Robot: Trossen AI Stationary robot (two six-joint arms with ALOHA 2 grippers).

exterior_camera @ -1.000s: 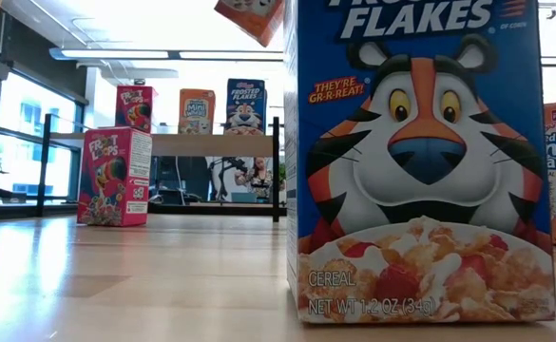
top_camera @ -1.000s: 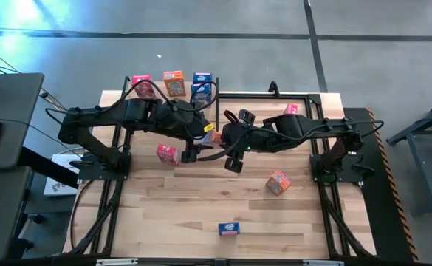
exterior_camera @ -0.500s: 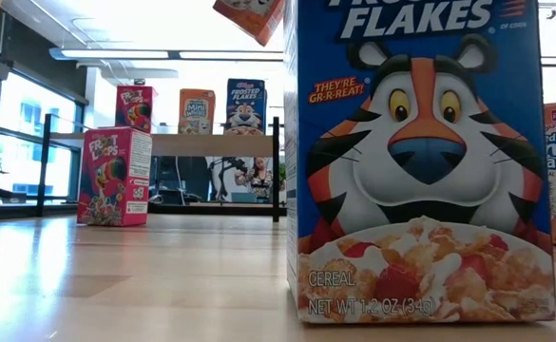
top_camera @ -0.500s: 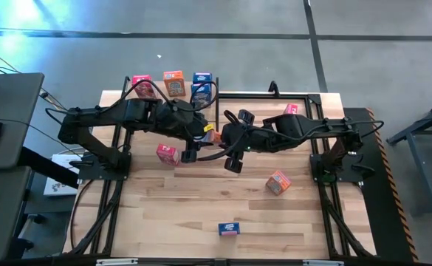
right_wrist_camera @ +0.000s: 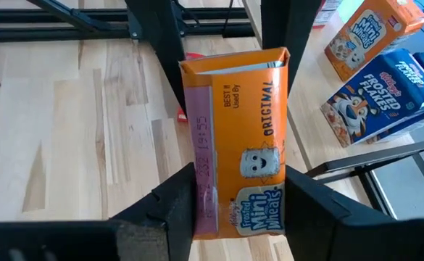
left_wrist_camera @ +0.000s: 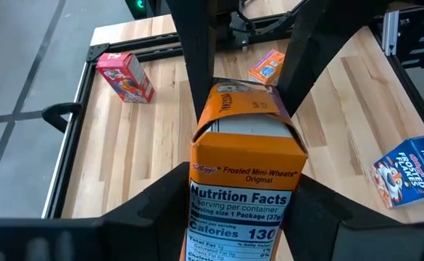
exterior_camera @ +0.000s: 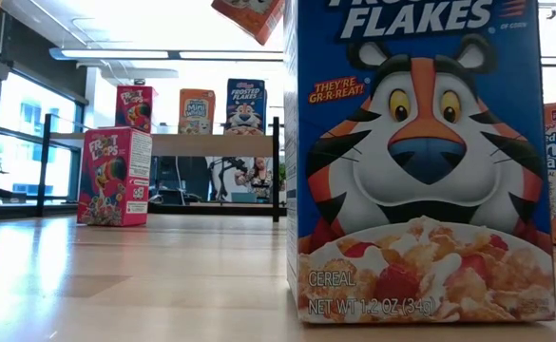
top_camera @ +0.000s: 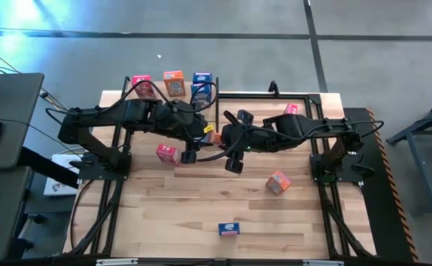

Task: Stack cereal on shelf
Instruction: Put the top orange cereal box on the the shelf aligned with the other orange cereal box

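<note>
An orange Mini-Wheats cereal box (top_camera: 209, 133) hangs in mid-air over the table's middle, its corner showing at the top of the low view (exterior_camera: 249, 14). My left gripper (left_wrist_camera: 240, 192) and my right gripper (right_wrist_camera: 237, 192) are both shut on it from opposite ends. The shelf (exterior_camera: 211, 142) stands at the far left and carries a pink (exterior_camera: 135, 106), an orange (exterior_camera: 197, 111) and a blue box (exterior_camera: 244, 104), each upright on its base. A pink box (top_camera: 167, 153) stands on the table near the shelf. My left gripper pinches the orange box's end with the nutrition panel (left_wrist_camera: 206, 199) between its two fingers, one on each broad face. The fingers come slanting down from the table's left and lie along the box. The box is lifted clear of the table. My right gripper pinches the opposite end of the same box (right_wrist_camera: 197, 199), one finger on each side. Its fingers (left_wrist_camera: 193, 65) come slanting down from the table's right, along the box. The box spans the gap between both grippers, clear of the table.
Loose boxes on the table: blue near the near edge (top_camera: 229, 228), orange toward the right (top_camera: 278, 182), pink at the far right (top_camera: 291, 109). Another blue box (top_camera: 199, 94) sits by the shelf. The blue box fills the low view's foreground (exterior_camera: 420, 161).
</note>
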